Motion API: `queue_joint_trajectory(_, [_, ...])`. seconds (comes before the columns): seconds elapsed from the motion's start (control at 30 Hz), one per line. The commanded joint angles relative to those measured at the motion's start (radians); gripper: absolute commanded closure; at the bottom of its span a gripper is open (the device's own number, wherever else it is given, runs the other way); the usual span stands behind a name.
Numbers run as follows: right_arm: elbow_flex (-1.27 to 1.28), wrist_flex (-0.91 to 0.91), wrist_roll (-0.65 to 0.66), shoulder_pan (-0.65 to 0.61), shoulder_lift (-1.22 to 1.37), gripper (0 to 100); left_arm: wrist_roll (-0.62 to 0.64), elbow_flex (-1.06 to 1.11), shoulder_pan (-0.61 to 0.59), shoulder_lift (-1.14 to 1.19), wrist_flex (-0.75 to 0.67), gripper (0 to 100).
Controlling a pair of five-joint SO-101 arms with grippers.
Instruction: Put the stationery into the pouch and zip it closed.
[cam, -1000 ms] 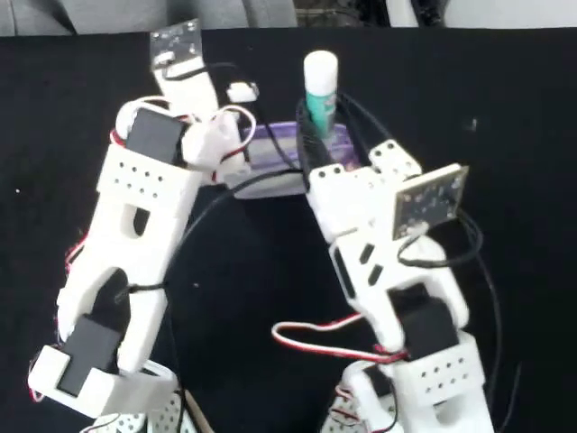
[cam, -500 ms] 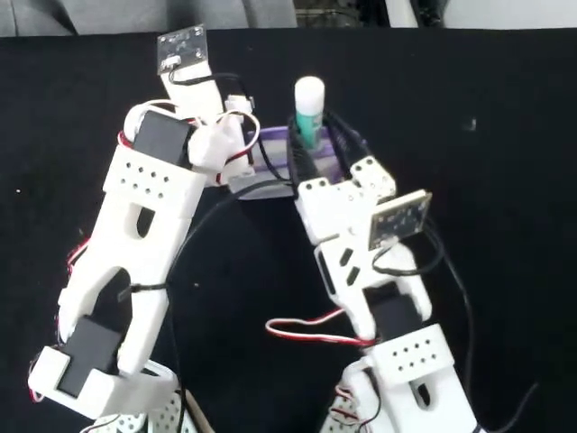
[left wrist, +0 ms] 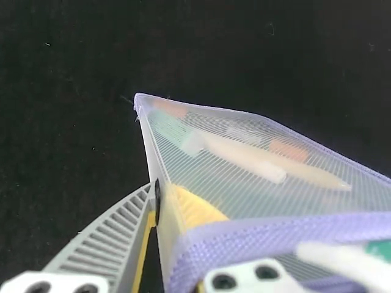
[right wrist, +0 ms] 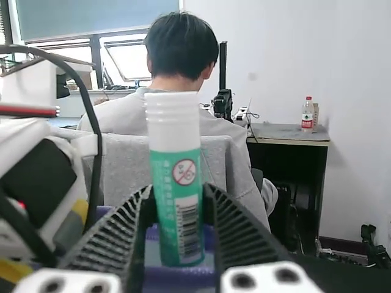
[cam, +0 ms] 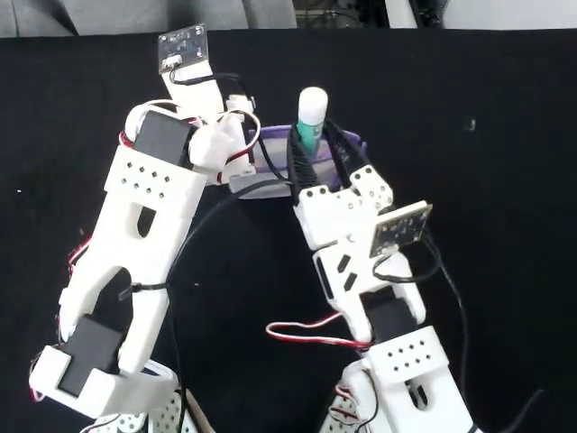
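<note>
Your right claw (cam: 312, 135) is clamped on the green glue stick with a white cap (cam: 311, 115). It holds the stick upright, cap up, with a ribbed finger pressed on each side of the green barrel (right wrist: 177, 195). The stick stands over the translucent mesh pouch with purple trim (cam: 353, 142), which sits at the far middle of the black table (cam: 505, 108). Your left claw (left wrist: 157, 201) is closed on the pouch's left end and holds the purple-edged mouth up. Pale pens (left wrist: 244, 155) are already inside, lying along the mesh wall.

The main risk is at the mouth. From the left wrist view, the stick's lower end is right at the purple trim (left wrist: 263, 235), and I cannot tell whether it is inside the opening or resting on the edge. If it is on the edge and you push down, the trim will likely fold under and the stick may skid off onto the table.

The second risk is the soft pouch, which is held at one end only. A sideways nudge from the right arm could pull the fabric out of the left claw or close the mouth.

Third, if you let go too high, the round stick may tip, catch on the pens and stand proud of the opening, and that would block the zip later. Lower it straight and release it only once the barrel is well past the trim.
</note>
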Motion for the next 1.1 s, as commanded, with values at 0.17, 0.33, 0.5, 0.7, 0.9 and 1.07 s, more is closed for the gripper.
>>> queue_joint_trajectory(0.17, [0.002,-0.015,-0.011,-0.006,-0.004,70.5,-0.009,-0.007,0.007,-0.009,-0.031,97])
queue_joint_trajectory(0.33, [0.001,-0.015,-0.011,-0.006,-0.008,70.5,-0.009,-0.007,0.005,-0.009,-0.031,97])
queue_joint_trajectory(0.5, [-0.018,-0.014,-0.006,-0.006,-0.012,70.5,-0.009,-0.007,-0.001,-0.009,-0.031,97])
queue_joint_trajectory(0.7, [-0.145,0.121,-0.005,0.000,-0.013,70.5,-0.009,-0.007,-0.001,-0.009,-0.038,97])
queue_joint_trajectory(0.9, [-0.377,0.405,-0.003,0.002,-0.013,70.5,-0.009,-0.007,-0.002,-0.009,-0.038,97])
queue_joint_trajectory(1.07, [-0.550,0.603,-0.003,0.002,-0.013,70.5,-0.009,-0.007,-0.002,-0.009,-0.038,97])
